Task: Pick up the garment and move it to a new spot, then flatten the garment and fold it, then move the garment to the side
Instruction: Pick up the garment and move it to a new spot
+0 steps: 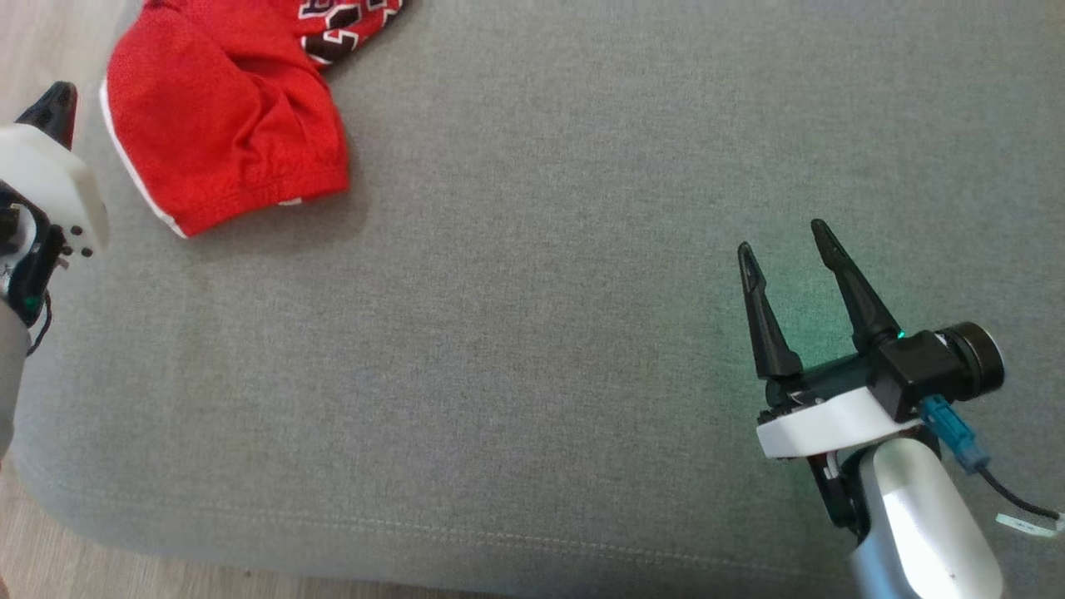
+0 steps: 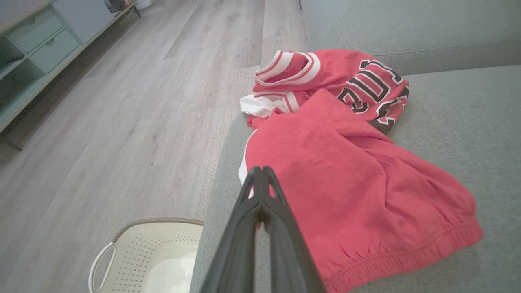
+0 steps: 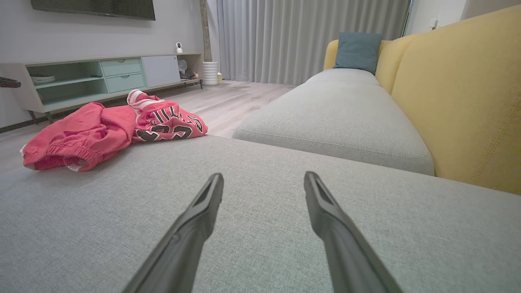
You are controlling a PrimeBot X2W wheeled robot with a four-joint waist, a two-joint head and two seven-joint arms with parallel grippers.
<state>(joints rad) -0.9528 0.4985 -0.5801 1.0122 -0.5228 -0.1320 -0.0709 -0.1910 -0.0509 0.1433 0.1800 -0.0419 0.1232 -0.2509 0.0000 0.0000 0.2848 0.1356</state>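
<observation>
The garment [image 1: 349,25], a red jersey with black white-outlined lettering, lies crumpled at the far left of the grey sofa seat [image 1: 541,333]; it also shows as the garment [image 2: 366,85] and the garment [image 3: 167,122]. A plain red cloth [image 1: 225,116] lies against its near side and partly over it. My left gripper [image 1: 60,98] is shut with nothing in it, just left of that cloth's white-edged side; in its wrist view the left gripper [image 2: 260,171] points at the red cloth [image 2: 346,183]. My right gripper [image 1: 782,237] hovers open and empty over bare seat at the lower right.
The seat's left edge drops to a wood floor [image 2: 122,122], where a pale perforated basket [image 2: 142,252] stands. A yellow backrest [image 3: 468,93] and a teal cushion [image 3: 358,51] bound the sofa. A low cabinet [image 3: 101,77] lines the wall.
</observation>
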